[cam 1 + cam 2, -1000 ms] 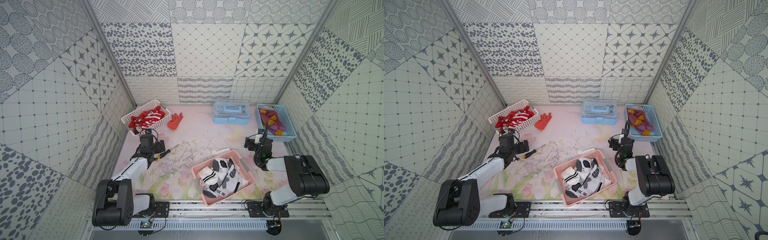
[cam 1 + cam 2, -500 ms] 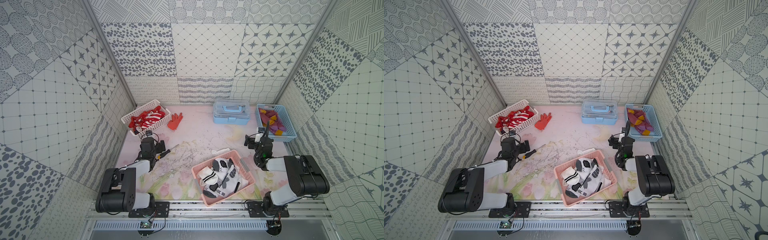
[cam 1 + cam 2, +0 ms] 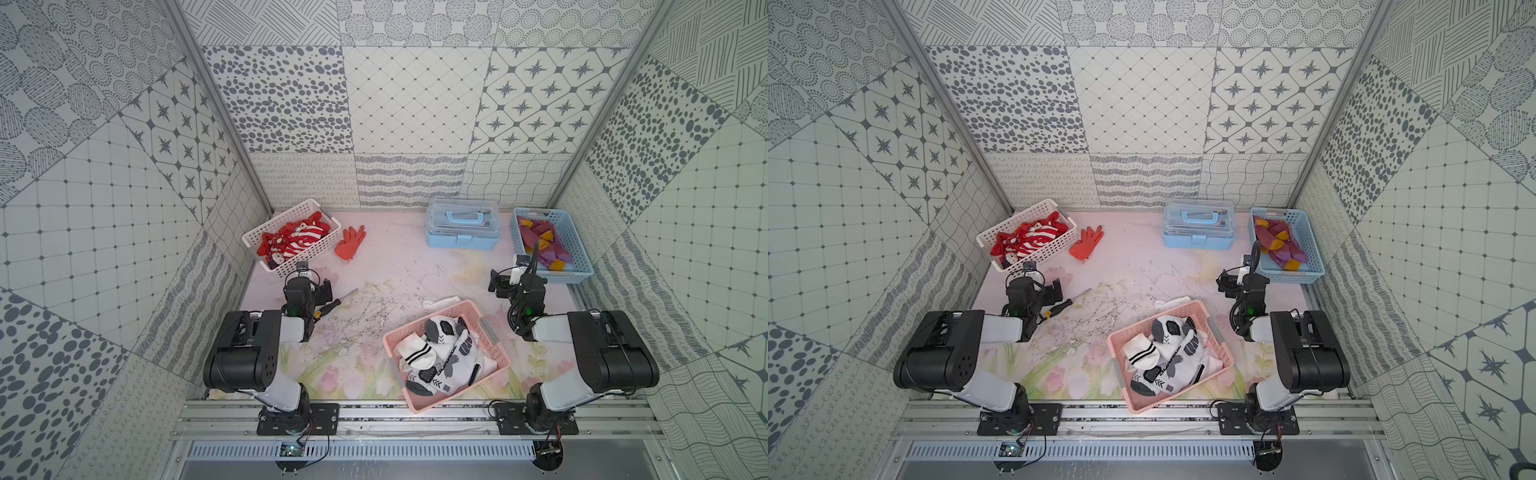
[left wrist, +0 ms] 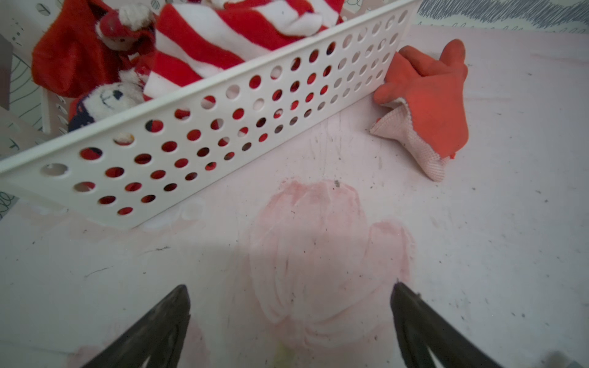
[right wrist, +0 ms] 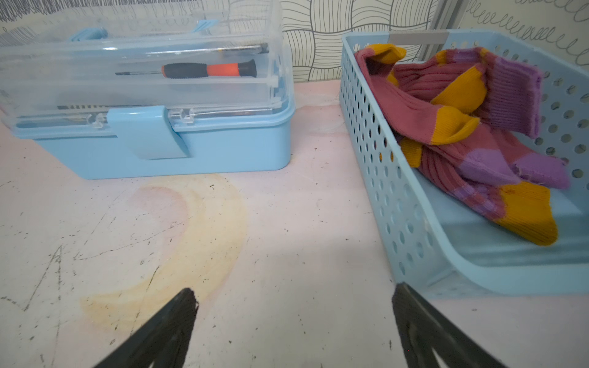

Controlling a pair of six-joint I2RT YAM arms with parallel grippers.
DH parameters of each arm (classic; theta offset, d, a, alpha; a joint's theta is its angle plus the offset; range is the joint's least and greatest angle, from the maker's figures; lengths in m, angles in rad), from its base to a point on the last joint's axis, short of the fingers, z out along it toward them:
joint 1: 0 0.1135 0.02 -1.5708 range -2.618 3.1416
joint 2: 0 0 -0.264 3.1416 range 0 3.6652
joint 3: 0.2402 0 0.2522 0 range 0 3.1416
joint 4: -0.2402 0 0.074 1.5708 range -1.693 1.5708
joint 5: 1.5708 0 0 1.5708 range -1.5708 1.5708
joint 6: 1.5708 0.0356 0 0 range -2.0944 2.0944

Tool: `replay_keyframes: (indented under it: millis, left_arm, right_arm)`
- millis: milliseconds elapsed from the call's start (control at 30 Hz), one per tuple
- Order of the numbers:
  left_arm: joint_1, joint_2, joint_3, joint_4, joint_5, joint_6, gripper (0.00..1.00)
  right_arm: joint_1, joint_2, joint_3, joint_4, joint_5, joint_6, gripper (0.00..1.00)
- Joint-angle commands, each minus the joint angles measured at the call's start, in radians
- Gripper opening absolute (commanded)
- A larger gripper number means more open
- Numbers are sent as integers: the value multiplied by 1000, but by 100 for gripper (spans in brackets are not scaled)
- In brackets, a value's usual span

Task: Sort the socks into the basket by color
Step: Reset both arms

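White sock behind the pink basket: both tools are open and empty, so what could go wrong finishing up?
1. The white sock lies flat against the pink basket rim; a grab there may nudge or catch the basket.
2. The orange glove beside the white basket of red socks could be mistaken for one.
3. The screwdriver lies close to the left tool.

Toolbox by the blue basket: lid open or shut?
Shut. The toolbox has its clear lid seated flat on the blue base, and the front latch is folded down over it.
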Motion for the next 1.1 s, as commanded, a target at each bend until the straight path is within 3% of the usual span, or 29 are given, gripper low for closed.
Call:
replay_keyframes:
  millis: [0, 967, 1067]
  left_arm:
    - [-7, 5, 17, 55, 2, 32, 98]
    - [-16, 7, 23, 54, -5, 42, 98]
    - [-23, 7, 24, 49, 58, 73, 98]
  right_arm:
    - [-1, 5, 5, 65, -2, -14, 98]
    - [-1, 5, 6, 64, -2, -14, 98]
    - [-1, 5, 6, 64, -3, -14, 98]
